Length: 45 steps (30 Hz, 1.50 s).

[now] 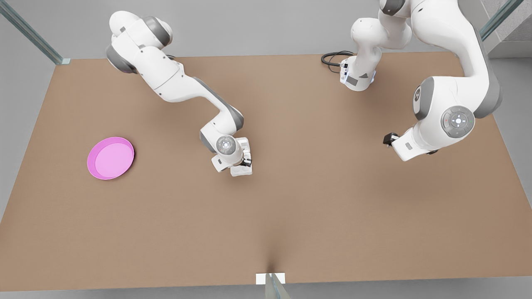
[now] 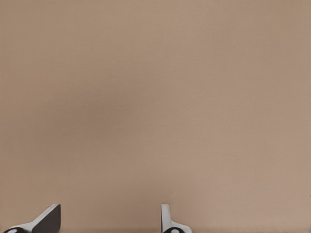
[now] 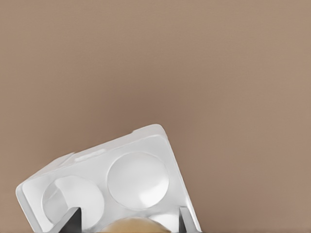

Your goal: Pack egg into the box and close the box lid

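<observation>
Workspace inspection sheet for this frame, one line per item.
Surface: brown table, bare across most of it.
Job's things: white box, cups uncovered; egg just above it, not yet in a cup.
Clutter: pink plate, at the front view's left.
Grippers: right end effector over the box, egg at its tip; left end effector open, waiting over bare table.
Cables: black cable looped by an arm base.
Surroundings: grey floor, glass struts at the corners.

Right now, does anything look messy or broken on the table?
Nothing stands out. The right gripper holds the egg over the open box. The left gripper waits open above the table. The pink plate sits flat.
</observation>
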{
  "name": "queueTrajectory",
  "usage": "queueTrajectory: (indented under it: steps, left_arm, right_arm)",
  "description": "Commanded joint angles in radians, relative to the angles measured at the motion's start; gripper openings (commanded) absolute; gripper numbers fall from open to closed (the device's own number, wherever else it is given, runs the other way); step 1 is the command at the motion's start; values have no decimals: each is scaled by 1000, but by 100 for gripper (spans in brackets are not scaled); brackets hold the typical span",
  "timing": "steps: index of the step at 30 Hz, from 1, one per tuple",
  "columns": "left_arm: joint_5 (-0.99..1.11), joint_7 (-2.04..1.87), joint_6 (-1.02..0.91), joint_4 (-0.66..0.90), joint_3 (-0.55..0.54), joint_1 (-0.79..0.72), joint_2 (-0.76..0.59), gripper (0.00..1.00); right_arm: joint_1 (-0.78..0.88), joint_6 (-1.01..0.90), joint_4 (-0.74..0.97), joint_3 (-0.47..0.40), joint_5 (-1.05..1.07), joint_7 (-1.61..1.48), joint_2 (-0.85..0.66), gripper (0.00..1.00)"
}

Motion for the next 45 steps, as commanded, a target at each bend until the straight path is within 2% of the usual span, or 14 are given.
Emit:
queueTrajectory:
  steps: [1,8,11,14,16,17,18,20,21,22,23,31,33,45]
  left_arm:
    - [2,-2,2,0,0,0,0,100]
    - [2,0,2,8,0,0,0,100]
    - [2,-2,2,8,0,0,0,100]
    - [2,-2,-1,8,0,0,0,100]
    - [0,-34,-9,8,0,-2,-2,100]
    - [-16,-159,-85,7,-35,-30,0,100]
    - [-24,-515,-151,5,-40,-241,32,100]
    - [-277,-1056,-109,58,-41,-500,162,100]
    - [-380,-1297,31,76,-43,-586,210,87]
    - [-408,-1477,135,76,-43,-660,240,42]
    - [-411,-1574,236,74,-43,-722,265,21]
    - [-457,-1803,846,76,-43,-825,450,21]
    - [-320,-1803,893,74,-43,-828,477,21]
    - [-320,-1734,950,73,-37,-836,564,21]
  right_arm:
    - [-1,-3,-1,-1,-13,71,5,100]
    - [-7,-57,51,2,-10,67,0,100]
    - [2,-151,179,2,-12,61,-6,100]
    - [-9,-475,562,2,-13,-171,-127,100]
    - [-195,-714,607,-51,-2,-638,-310,100]
    - [-329,-810,585,-57,-1,-806,-354,100]
    - [-338,-755,342,-200,59,-888,-477,100]
    - [-317,-674,249,-237,93,-977,-528,100]
    - [-315,-671,288,-237,91,-1068,-499,100]
    - [-319,-663,292,-237,87,-1065,-471,100]
    - [-328,-674,295,-238,84,-1071,-476,100]
    - [-346,-767,363,-238,59,-1074,-472,100]
    - [-386,-781,363,-242,62,-1091,-476,100]
    - [-427,-766,364,-243,50,-1141,-468,100]
